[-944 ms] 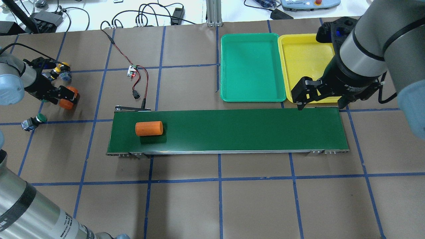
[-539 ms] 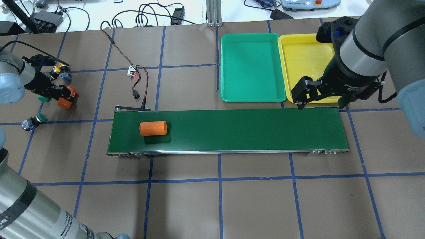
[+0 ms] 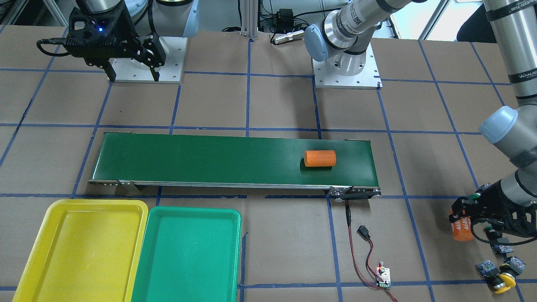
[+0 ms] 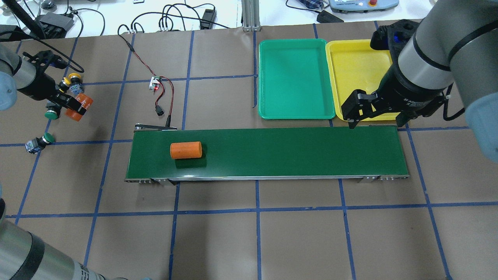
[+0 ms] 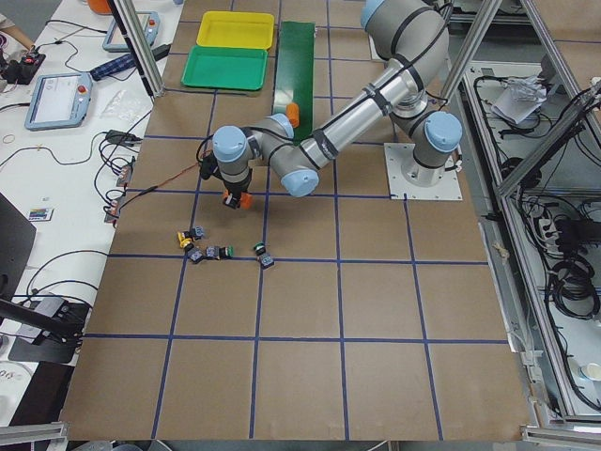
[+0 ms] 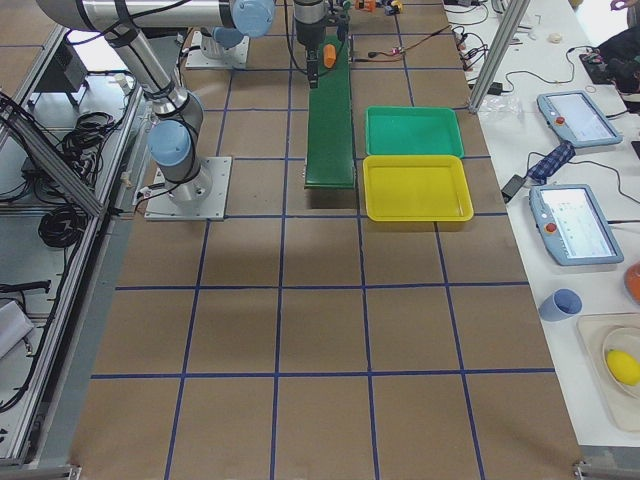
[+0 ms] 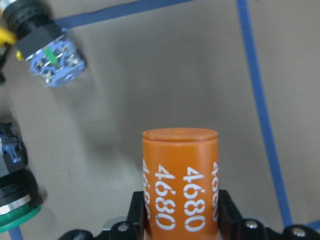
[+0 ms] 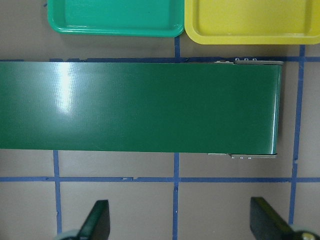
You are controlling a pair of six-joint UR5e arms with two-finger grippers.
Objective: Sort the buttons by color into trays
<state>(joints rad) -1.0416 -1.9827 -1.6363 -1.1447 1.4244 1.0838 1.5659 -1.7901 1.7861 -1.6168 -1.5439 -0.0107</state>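
My left gripper is shut on an orange cylinder printed "4680" and holds it above the paper at the table's left end. Around it lie the buttons: two yellow ones, a green one just beside the gripper, and another green one nearer me. The green tray and the yellow tray sit side by side at the far right, both empty. My right gripper is open and empty above the belt's right end.
A long dark-green conveyor belt crosses the middle, with a second orange cylinder lying on its left part. A small circuit board with red and black wires lies behind the belt's left end.
My left gripper has risen and moved away with the "4680" cylinder, uncovering a green button. The cylinder on the belt has travelled right. The right arm has not moved.
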